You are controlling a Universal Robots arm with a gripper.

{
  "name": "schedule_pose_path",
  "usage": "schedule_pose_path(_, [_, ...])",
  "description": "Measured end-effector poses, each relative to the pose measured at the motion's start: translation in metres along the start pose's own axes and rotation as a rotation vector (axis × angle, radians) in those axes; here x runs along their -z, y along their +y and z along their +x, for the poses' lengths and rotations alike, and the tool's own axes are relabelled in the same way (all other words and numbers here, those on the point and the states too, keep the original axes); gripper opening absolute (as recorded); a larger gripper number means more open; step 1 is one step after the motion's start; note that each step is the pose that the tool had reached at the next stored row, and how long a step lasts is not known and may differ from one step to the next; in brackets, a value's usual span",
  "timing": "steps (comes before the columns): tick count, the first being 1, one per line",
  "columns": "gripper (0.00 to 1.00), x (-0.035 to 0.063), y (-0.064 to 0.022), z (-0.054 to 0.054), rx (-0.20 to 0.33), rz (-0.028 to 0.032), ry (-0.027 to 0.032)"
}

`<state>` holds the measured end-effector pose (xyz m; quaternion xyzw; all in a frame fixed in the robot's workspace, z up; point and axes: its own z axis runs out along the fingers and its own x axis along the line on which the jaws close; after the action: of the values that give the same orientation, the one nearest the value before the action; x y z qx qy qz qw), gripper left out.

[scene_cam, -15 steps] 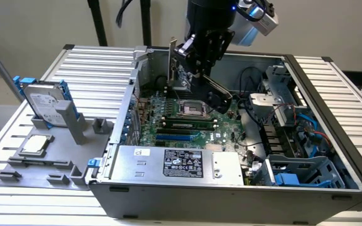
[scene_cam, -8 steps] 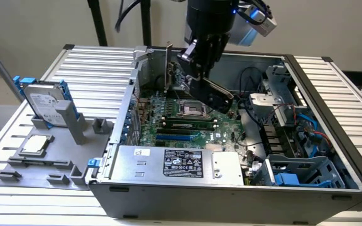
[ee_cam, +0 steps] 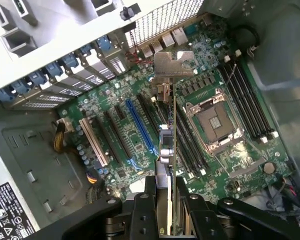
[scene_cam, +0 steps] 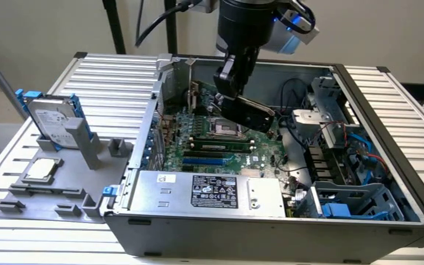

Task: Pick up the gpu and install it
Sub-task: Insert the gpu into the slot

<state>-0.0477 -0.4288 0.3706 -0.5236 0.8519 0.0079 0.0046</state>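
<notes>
The gpu [scene_cam: 255, 114] hangs tilted inside the open computer case [scene_cam: 264, 232], above the green motherboard [scene_cam: 220, 152]. My gripper [scene_cam: 232, 95] is shut on it from above. In the wrist view the gpu [ee_cam: 173, 145] shows edge-on, its silver end bracket [ee_cam: 173, 65] pointing toward the case's rear slot openings. The gripper [ee_cam: 171, 202] clamps the card between its dark fingers [ee_cam: 152, 200]. The card floats over the strip between the blue expansion slot [ee_cam: 140, 127] and the CPU socket [ee_cam: 214, 117], apart from the board.
Outside the case, at the exterior view's left, a grey fixture holds a hard drive [scene_cam: 53, 122] in a blue frame and a square silver CPU chip [scene_cam: 41, 168]. A power supply [scene_cam: 208, 193] fills the case's front; drive cages [scene_cam: 352, 201] and cables [scene_cam: 344, 141] line its right side.
</notes>
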Motion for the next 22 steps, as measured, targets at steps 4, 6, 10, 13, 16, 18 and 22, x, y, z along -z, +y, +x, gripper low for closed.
schedule_pose_path(4, [0.27, -0.0036, 0.0, 0.0, 0.071, -0.0011, 0.0007])
schedule_pose_path(6, [0.27, -0.0057, -0.0001, 0.0, 0.109, -0.0017, 0.001])
schedule_pose_path(10, [0.27, -0.0104, -0.0001, 0.0, 0.181, -0.0029, 0.0016])
schedule_pose_path(13, [0.27, -0.0137, -0.0001, 0.0, 0.236, -0.0038, 0.0021])
schedule_pose_path(16, [0.27, -0.0173, -0.0002, 0.0, 0.29, -0.0046, 0.0026])
schedule_pose_path(18, [0.27, -0.0201, -0.0002, 0.0, 0.326, -0.0052, 0.0028])
schedule_pose_path(22, [0.27, -0.0263, -0.0002, 0.0, 0.397, -0.0064, 0.0036])
